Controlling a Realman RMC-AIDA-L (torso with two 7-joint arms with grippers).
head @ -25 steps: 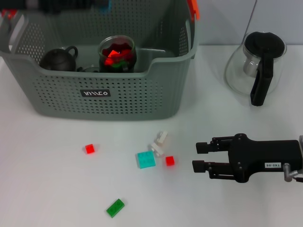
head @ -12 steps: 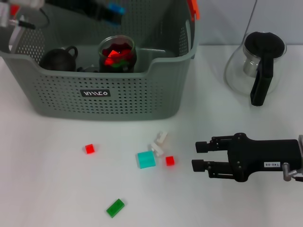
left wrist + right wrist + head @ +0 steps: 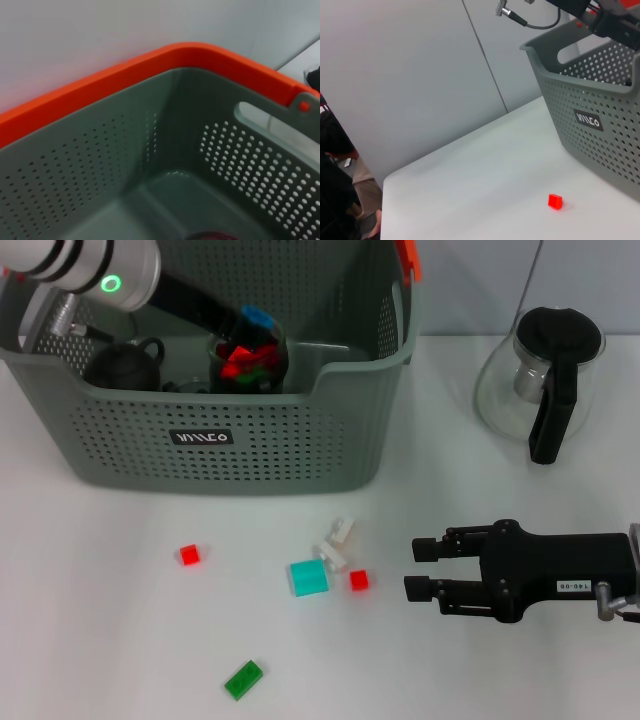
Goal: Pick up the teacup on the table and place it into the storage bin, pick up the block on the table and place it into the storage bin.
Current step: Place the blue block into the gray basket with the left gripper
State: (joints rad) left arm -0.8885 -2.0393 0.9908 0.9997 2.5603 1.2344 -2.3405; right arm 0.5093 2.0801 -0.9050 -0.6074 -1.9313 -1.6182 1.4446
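Observation:
The grey-green storage bin [image 3: 230, 455] stands at the back left, its inside filling the left wrist view [image 3: 150, 165]. In it sit a dark teacup with a handle [image 3: 125, 365] and a glass cup [image 3: 248, 358] holding red and green pieces. My left gripper [image 3: 245, 325] reaches into the bin from the upper left, just above the glass cup, with something blue at its tip. Blocks lie on the table: red [image 3: 189, 555], cyan [image 3: 309, 577], white [image 3: 337, 543], red [image 3: 359, 580], green [image 3: 243, 679]. My right gripper [image 3: 420, 570] rests open and empty just right of the second red block.
A glass teapot with black lid and handle [image 3: 545, 380] stands at the back right. The right wrist view shows the bin's front wall [image 3: 590, 115], one red block [image 3: 555, 201] on the white table, and the left arm [image 3: 600, 15] above the bin.
My left arm has come down from the top edge into the bin, toward the glass cup. The right arm and the blocks on the table have stayed put.

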